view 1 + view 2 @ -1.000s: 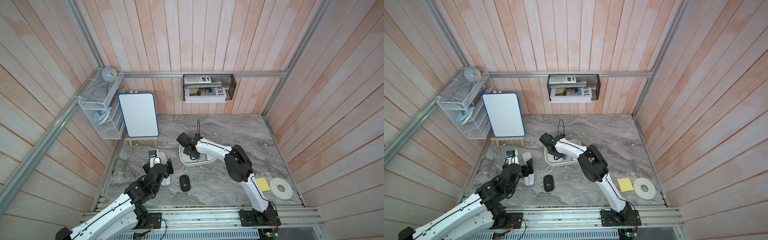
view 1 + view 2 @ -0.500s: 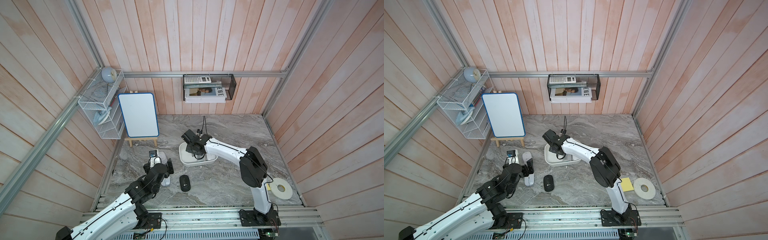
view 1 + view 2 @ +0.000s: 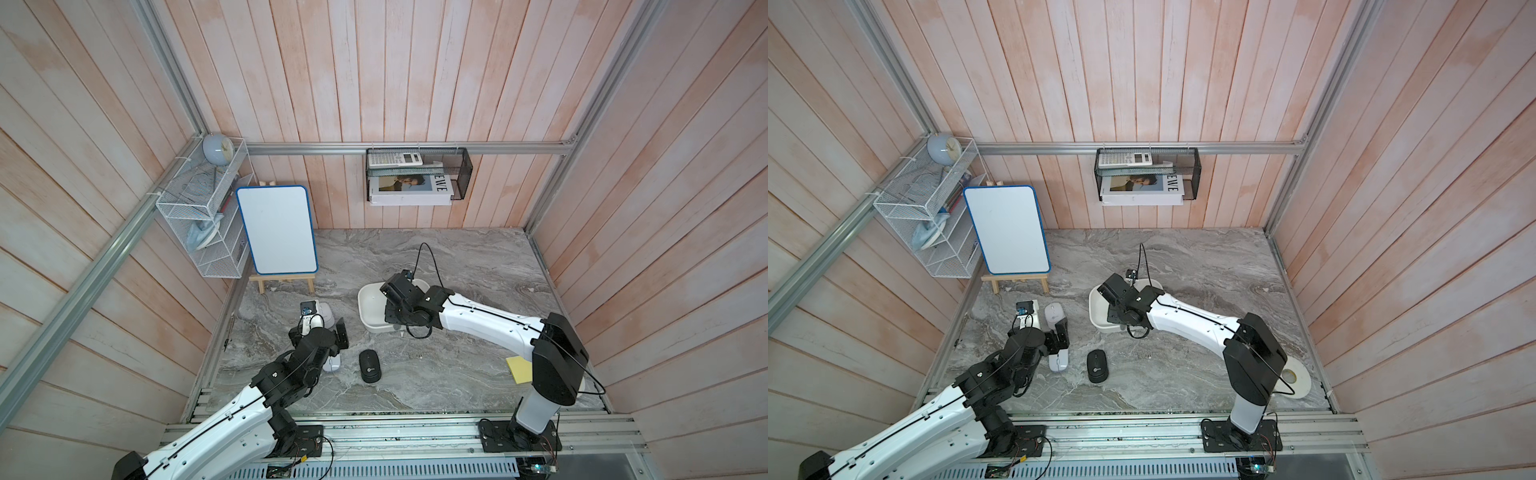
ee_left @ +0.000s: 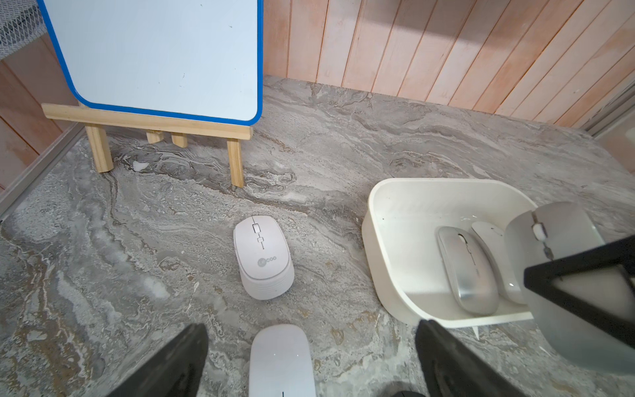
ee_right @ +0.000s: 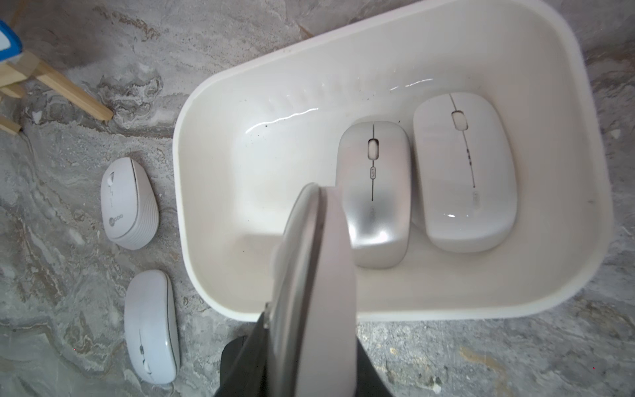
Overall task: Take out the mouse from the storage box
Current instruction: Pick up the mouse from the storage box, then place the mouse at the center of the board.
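My right jaws (image 5: 309,309) are clenched on a grey mouse (image 5: 319,261), held on edge above the near rim of the storage box (image 5: 395,41), in the lower middle of the right wrist frame; in both top views the box (image 3: 368,305) sits at the centre of the marble worktop (image 3: 478,266), half hidden under my right wrist; two more mice lie flat side by side on its floor, a silver mouse (image 5: 374,192) and a white mouse (image 5: 464,172), touching or nearly so; my left jaws (image 4: 309,361) are released, spread wide over a pale mouse (image 4: 281,361) on the worktop, lower left of centre in the top views; a ribbed white mouse (image 4: 263,256) lies just beyond it, near the whiteboard easel (image 4: 154,58); a black mouse (image 3: 369,365) rests apart, toward the lower middle of the frame.
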